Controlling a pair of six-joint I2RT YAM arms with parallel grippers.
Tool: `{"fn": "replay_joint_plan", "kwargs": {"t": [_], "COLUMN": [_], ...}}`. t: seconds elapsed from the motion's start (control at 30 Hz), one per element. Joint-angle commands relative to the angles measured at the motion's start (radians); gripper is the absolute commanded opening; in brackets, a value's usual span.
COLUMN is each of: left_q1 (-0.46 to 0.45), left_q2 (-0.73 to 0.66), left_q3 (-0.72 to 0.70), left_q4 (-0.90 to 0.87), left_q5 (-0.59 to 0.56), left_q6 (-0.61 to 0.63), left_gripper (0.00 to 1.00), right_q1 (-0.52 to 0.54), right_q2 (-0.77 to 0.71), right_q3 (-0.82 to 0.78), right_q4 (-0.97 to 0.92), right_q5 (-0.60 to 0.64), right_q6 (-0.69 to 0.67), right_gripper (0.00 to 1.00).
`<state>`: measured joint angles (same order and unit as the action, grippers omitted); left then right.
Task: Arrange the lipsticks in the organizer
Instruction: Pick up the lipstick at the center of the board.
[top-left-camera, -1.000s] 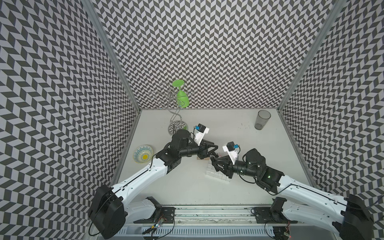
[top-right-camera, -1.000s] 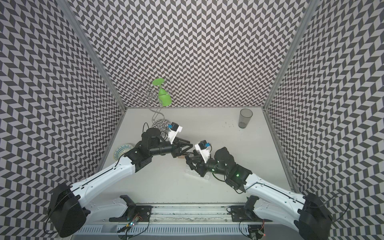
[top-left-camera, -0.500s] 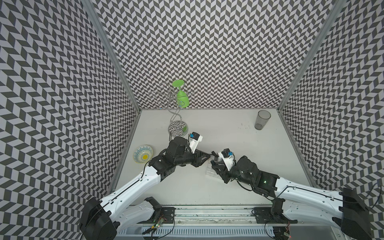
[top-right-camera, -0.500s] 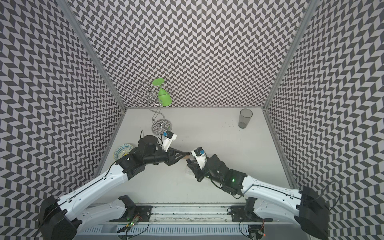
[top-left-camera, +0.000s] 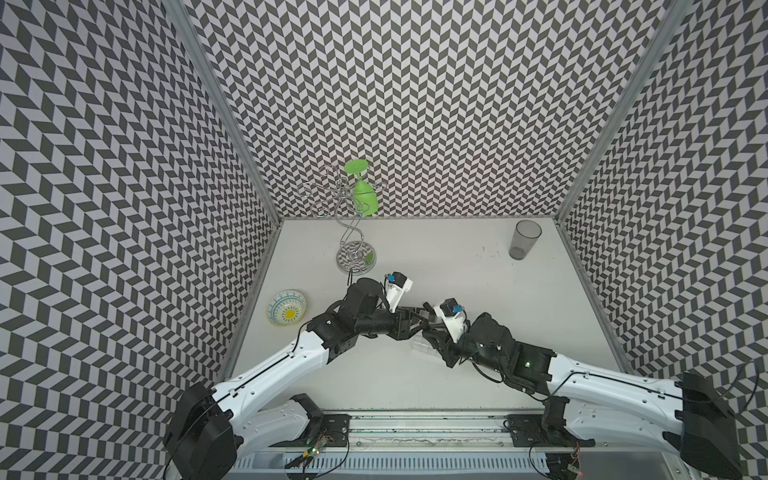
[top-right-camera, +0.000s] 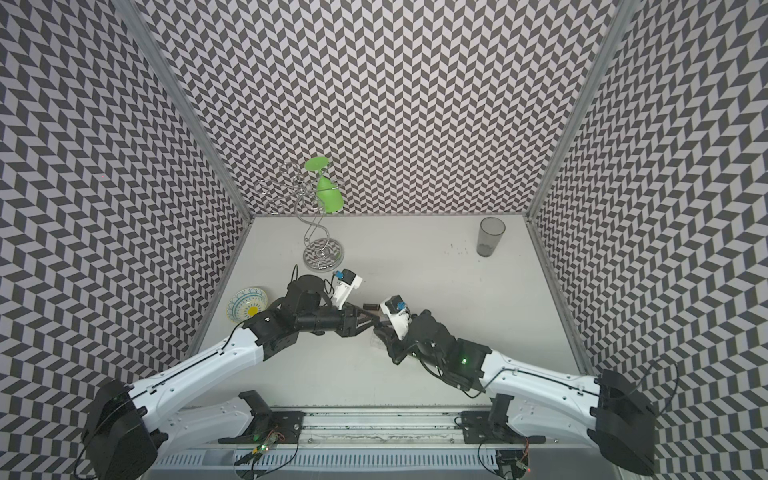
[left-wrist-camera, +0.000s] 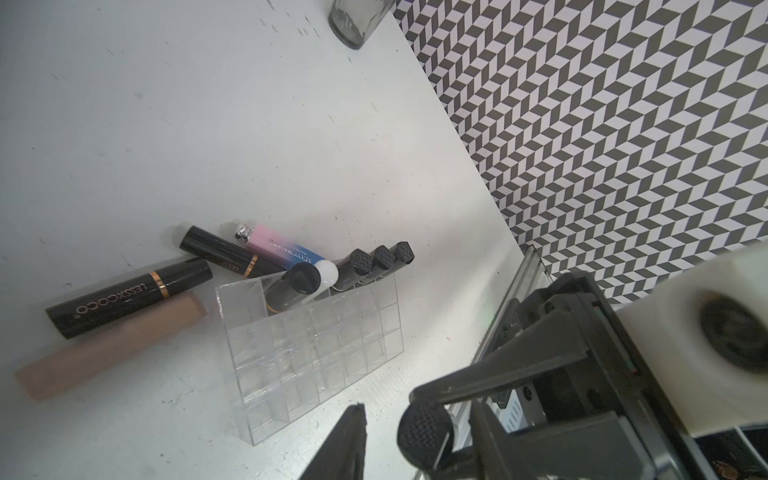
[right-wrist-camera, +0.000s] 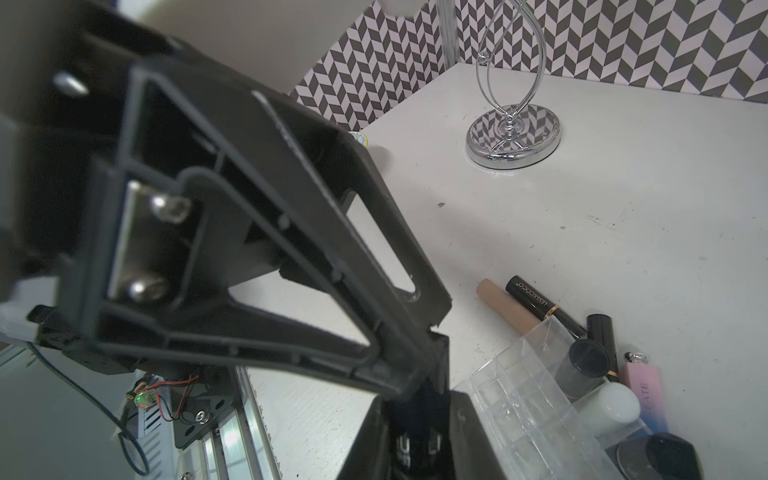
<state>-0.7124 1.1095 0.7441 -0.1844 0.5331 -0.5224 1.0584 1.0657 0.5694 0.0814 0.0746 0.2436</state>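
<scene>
Lipstick (left-wrist-camera: 424, 432), glossy black textured-cap tube, clamped in your right gripper (right-wrist-camera: 419, 440); left gripper (top-left-camera: 417, 319) has swung in, jaws unreadable, near clear gridded plastic organizer (left-wrist-camera: 316, 345): slotting looks near.

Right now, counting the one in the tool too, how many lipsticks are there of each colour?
Black lipsticks: 7, one held in the right tool
Beige lipstick: 1
Pink-and-blue lipstick: 1
White-capped lipstick: 1
Total: 10
</scene>
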Motion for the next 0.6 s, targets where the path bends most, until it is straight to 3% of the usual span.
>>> {"fn": "replay_joint_plan", "kwargs": {"t": [0.0,0.57], "left_q1": [-0.004,-0.004], "left_q2": [0.008,0.025], "left_q3": [-0.017,-0.035], "left_q4": [0.045,0.077], "left_q5": [0.045,0.073], "left_q6": [-0.014,-0.017], "left_gripper": [0.45,0.24], "right_q1": [0.006,0.024], "right_q2": [0.016,0.022], "right_q3": [0.029,0.039], "right_q4": [0.054,0.051], "right_q5": [0.033,0.050], "right_q6": [-0.015,-0.027], "right_gripper": [0.19,0.21]}}
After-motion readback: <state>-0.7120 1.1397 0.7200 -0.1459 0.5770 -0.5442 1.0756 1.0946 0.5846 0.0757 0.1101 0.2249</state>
